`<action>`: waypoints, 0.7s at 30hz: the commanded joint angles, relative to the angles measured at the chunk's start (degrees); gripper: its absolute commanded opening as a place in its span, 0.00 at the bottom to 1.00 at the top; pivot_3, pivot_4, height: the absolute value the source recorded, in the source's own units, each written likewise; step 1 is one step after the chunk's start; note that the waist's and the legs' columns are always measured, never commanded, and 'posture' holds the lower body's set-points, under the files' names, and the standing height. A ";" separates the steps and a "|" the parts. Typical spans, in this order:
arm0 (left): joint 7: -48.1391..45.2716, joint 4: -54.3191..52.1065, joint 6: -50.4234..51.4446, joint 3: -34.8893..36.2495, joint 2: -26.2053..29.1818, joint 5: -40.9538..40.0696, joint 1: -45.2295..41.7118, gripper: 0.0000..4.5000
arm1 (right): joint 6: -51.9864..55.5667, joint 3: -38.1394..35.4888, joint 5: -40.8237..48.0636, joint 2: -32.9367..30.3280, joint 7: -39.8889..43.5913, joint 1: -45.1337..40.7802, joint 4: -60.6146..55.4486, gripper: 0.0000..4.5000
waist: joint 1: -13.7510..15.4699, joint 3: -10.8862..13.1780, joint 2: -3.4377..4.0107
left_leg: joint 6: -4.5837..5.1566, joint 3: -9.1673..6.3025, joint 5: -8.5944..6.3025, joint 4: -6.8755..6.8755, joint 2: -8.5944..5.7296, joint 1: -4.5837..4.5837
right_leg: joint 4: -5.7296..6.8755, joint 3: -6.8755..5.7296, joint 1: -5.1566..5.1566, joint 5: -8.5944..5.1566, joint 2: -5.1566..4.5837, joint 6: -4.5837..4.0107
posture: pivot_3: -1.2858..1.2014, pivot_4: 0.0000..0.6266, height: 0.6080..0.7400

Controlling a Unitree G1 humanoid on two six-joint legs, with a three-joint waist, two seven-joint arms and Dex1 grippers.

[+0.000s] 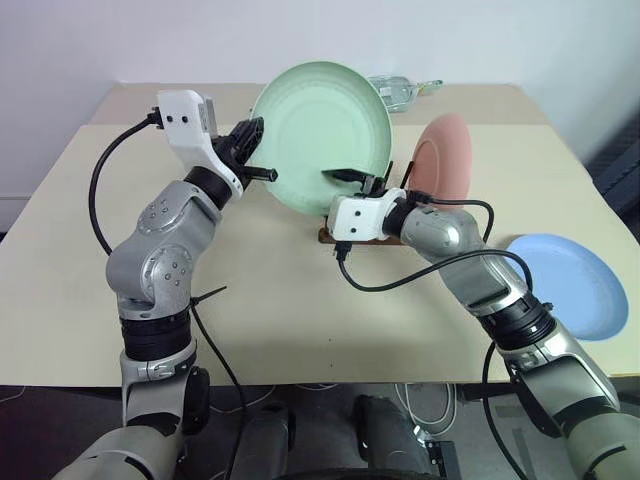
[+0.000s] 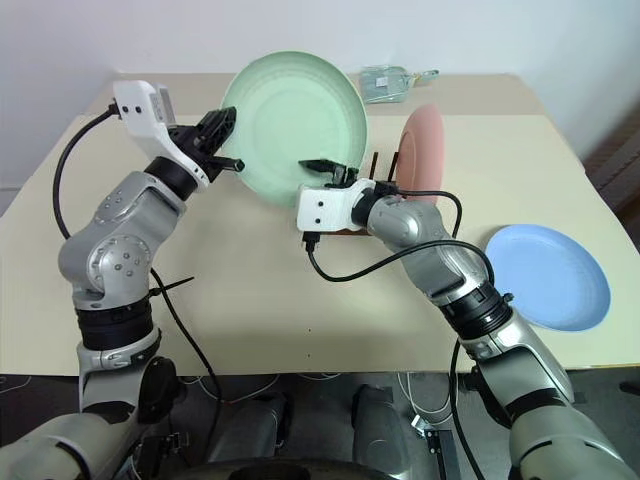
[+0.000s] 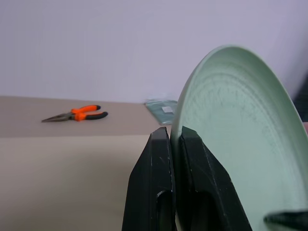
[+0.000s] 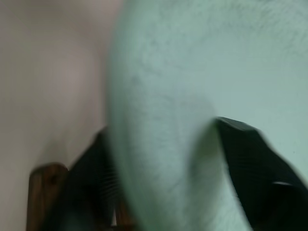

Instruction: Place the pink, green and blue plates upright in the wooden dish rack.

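The green plate (image 1: pixel 320 130) is held up on edge above the table, its face turned toward me. My left gripper (image 1: pixel 258 155) is shut on its left rim, and the left wrist view shows both fingers (image 3: pixel 159 163) pinching that rim. My right gripper (image 1: pixel 355 185) stands open astride the plate's lower right rim, one finger (image 4: pixel 255 163) in front of the face and the other behind it. The pink plate (image 1: pixel 445 155) stands upright in the wooden dish rack (image 1: pixel 327 237), just right of the green one. The blue plate (image 1: pixel 570 285) lies flat at the table's right edge.
Orange-handled pliers (image 3: pixel 77 114) lie on the table far back behind the green plate. A clear plastic packet (image 1: pixel 400 92) sits at the back edge behind the plates. Black cables hang from both wrists over the beige table (image 1: pixel 300 310).
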 commanded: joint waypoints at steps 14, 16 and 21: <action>-2.32 7.63 -21.84 5.04 5.13 6.36 0.78 0.66 | 17.77 -23.77 27.85 13.49 -3.51 9.80 -19.73 0.00 | 0.02 0.05 0.00 | -0.02 -0.01 0.01 -0.06 0.04 0.06 | -0.01 0.06 0.03 0.00 0.10 -0.01 | 0.52 0.24 1.00; -9.62 6.96 -22.61 -0.43 8.19 7.56 6.22 0.66 | 25.55 -28.59 36.64 15.40 -3.92 10.42 -23.78 0.00 | 0.36 0.06 0.02 | -0.01 -0.03 0.01 -0.01 0.02 0.03 | 0.00 0.08 0.06 0.01 0.10 -0.02 | 0.52 0.24 1.00; -28.72 -0.77 -19.02 -14.38 14.16 4.48 19.20 0.66 | 40.67 -37.72 54.21 17.92 -8.52 10.25 -28.25 0.00 | 0.16 0.11 0.10 | 0.06 -0.09 -0.03 0.03 0.03 0.01 | -0.03 0.07 0.09 -0.06 0.07 -0.30 | 0.52 0.24 1.00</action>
